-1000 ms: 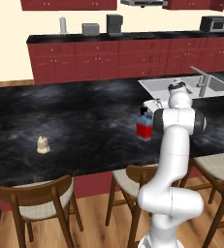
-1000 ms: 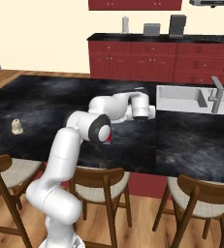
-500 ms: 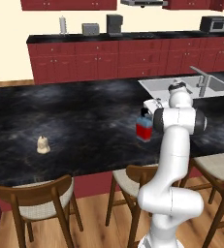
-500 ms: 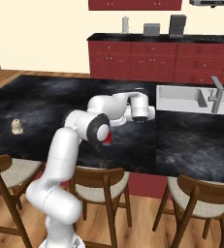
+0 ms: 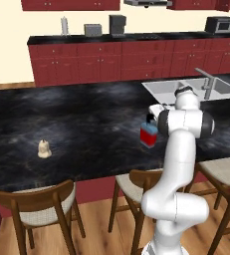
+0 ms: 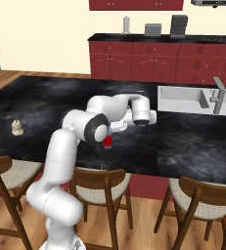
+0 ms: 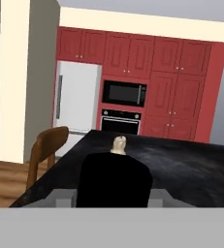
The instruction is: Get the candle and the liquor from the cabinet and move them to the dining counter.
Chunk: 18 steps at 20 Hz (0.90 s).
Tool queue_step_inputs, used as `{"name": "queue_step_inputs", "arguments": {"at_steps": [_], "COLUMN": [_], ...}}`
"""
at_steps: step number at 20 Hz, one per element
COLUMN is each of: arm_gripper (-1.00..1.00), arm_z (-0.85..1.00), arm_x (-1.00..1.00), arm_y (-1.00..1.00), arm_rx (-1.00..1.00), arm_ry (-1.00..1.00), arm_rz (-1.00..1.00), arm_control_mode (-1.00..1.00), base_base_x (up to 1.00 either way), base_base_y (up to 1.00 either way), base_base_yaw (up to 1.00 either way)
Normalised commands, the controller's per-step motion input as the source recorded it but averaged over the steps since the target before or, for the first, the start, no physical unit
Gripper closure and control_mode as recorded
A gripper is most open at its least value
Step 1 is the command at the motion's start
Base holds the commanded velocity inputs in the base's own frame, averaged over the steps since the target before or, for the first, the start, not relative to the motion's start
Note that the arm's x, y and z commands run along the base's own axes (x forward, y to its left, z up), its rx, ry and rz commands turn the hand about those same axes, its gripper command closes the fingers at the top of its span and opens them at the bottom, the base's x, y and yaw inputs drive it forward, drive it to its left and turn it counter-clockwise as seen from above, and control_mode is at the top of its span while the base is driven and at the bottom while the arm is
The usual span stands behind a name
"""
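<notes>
The liquor [image 5: 149, 134], a squat bottle with a blue top, red label and black cap, stands slightly tilted at the near middle of the dining counter [image 5: 86, 119], at or just above its black stone top. My gripper [image 5: 151, 117] reaches in from the sink side and is shut on the bottle's neck. From the right base view my own arm covers most of the liquor [image 6: 107, 141] below the gripper [image 6: 112, 131]. The black cap [image 7: 114, 177] sits between the fingers in the hand view. The cream candle [image 5: 44, 149] stands far to the left on the same counter, also seen as candle [image 6: 17, 128] and candle [image 7: 118, 144].
A sink [image 5: 172, 89] with a faucet is set into the counter just right of the bottle. Wooden stools [image 5: 37, 209] line the near edge. The back counter [image 5: 136, 37] carries small appliances, with red wall cabinets [image 5: 71, 4] above it. A fridge [image 7: 77, 99] and oven lie beyond the counter's end.
</notes>
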Motion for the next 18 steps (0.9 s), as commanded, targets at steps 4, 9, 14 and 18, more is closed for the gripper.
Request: {"name": "queue_step_inputs", "arguments": {"at_steps": [4, 9, 14, 18], "arm_gripper": [1.0, 1.0, -1.0, -1.0], "arm_z": [-0.07, 0.0, 0.0, 0.0], "arm_x": [-0.1, 0.0, 0.0, 0.0], "arm_y": [0.0, 0.0, 0.0, 0.0], "arm_rx": [0.0, 0.0, 0.0, 0.0], "arm_ry": [0.0, 0.0, 0.0, 0.0], "arm_rz": [0.01, 0.0, 0.0, 0.0], "arm_control_mode": [-1.0, -1.0, -1.0, -1.0], "base_base_x": [0.0, 0.0, 0.0, 0.0], "base_base_y": [0.0, 0.0, 0.0, 0.0], "base_base_yaw": [0.0, 0.0, 0.0, 0.0]}}
